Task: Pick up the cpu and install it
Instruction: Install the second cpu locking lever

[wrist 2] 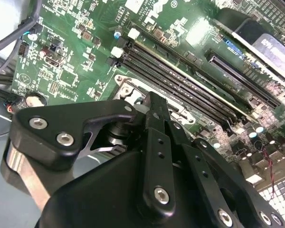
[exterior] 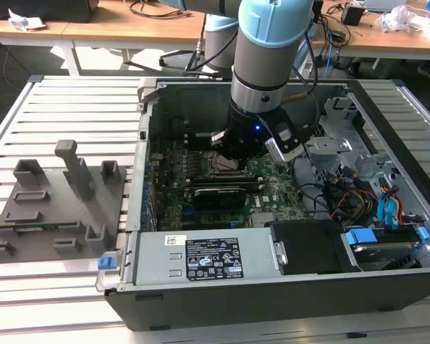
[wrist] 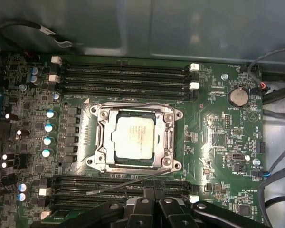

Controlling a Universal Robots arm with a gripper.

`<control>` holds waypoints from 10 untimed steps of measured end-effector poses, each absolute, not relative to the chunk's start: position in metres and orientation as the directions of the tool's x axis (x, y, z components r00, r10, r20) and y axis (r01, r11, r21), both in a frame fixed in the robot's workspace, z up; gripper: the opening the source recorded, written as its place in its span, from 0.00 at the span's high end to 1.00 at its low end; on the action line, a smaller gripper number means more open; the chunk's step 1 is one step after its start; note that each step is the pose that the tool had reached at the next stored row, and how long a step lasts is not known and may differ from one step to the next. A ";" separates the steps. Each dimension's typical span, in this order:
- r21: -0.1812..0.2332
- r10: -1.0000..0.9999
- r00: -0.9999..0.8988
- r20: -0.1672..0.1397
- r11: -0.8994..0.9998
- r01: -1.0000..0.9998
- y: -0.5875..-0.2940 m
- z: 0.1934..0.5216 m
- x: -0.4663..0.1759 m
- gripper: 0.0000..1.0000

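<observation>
**The cpu sits in the socket, the gripper hangs over it**

In the first wrist view the cpu (wrist: pixel 137 138) lies flat inside the socket frame (wrist: pixel 135 141), silvery top plate facing up, in the middle of the green motherboard (wrist: pixel 213 137). It looks level with the frame all around. A thin metal lever (wrist: pixel 128 183) lies slanted across the board beside one edge of the frame. Rows of black memory slots (wrist: pixel 126 78) run on two opposite sides of the socket, and a round coin battery (wrist: pixel 238 97) sits near one corner of the board.

In the exterior view the gripper (exterior: pixel 233 161) is down inside the open computer case (exterior: pixel 201 294), right above the socket area, with the long black graphics card (exterior: pixel 218 195) just beside it. The second wrist view shows the gripper's black linkages (wrist 2: pixel 154 156) near the socket, and the fingers are pressed together. Nothing is seen held between them.

A grey holder tray (exterior: pixel 54 208) rests on the slatted table (exterior: pixel 57 100) at the exterior view's left, close beside the case
</observation>
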State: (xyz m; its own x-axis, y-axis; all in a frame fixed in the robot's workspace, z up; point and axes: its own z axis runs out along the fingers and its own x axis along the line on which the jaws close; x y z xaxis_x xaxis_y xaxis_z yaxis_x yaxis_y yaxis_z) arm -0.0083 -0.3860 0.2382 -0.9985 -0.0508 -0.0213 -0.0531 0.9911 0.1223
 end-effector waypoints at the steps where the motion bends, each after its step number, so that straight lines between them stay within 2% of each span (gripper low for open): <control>1: 0.123 -0.051 -0.998 -0.021 0.991 -0.053 -0.386 0.237 -0.008 0.89; 10: 0.136 -0.051 -0.998 -0.022 0.989 -0.053 -0.386 0.228 -0.019 0.89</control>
